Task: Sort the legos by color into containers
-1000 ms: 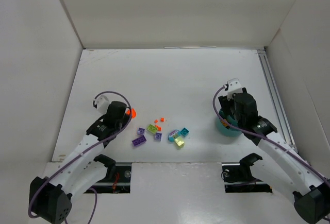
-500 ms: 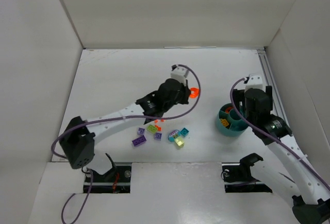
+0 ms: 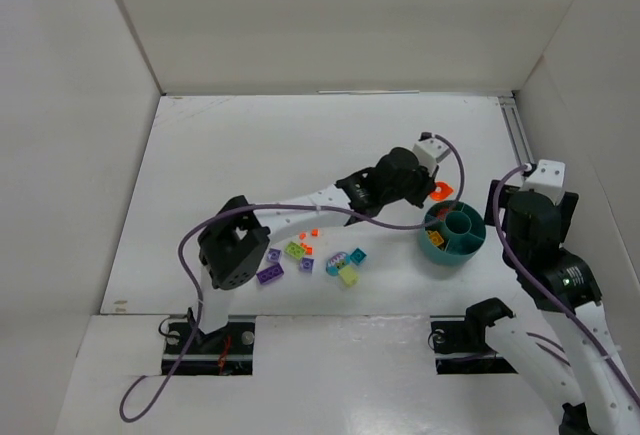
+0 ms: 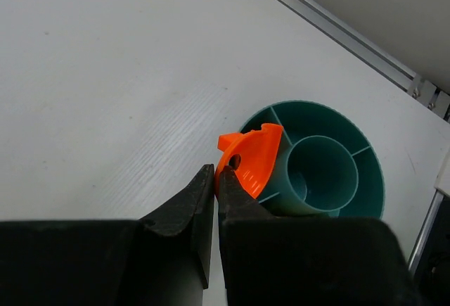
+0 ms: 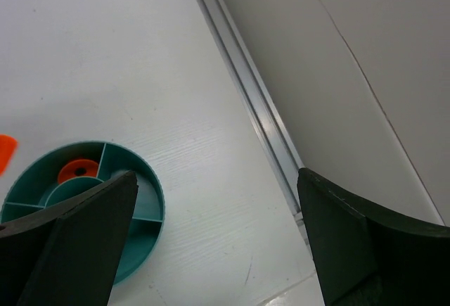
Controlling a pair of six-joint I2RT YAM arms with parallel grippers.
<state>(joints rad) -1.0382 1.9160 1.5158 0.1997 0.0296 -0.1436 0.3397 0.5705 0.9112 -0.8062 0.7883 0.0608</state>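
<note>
Jutting from the clamped left gripper (image 4: 216, 176): curved orange plastic piece.

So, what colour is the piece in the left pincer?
Bright orange: a flat curved plastic piece, clearest in left wrist view.

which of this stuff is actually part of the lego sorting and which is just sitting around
Part of the job:
loose legos
teal divided bowl
orange piece pinched in the left gripper
orange ring already in the bowl

Just there:
metal rail along the table's right edge
white side walls
</note>
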